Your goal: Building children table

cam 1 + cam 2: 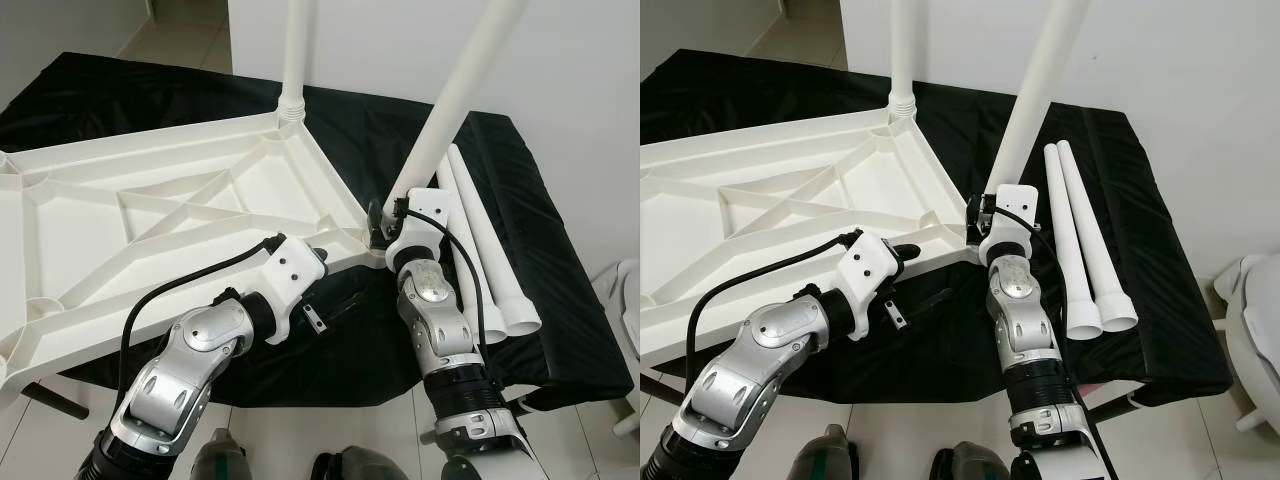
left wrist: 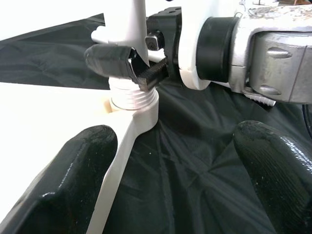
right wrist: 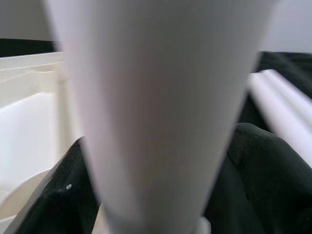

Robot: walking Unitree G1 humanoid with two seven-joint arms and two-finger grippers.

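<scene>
Upturned white plastic ribbed tabletop (image 1: pixel 150 215) lying on black cloth-covered surface (image 1: pixel 530 230), from 9 to centre. One white tubular leg (image 1: pixel 295 55) upright in far corner socket at 12. Second white leg (image 1: pixel 455 100) leaning at near corner, threaded base at socket, clamped near its foot by right gripper (image 2: pixel 139 66). Left gripper (image 2: pixel 175 180) spread apart, hovering beside tabletop edge. Two spare white legs (image 1: pixel 485 255) lying at 3. Roughly halfway: second leg likely unseated, two more to fit.
</scene>
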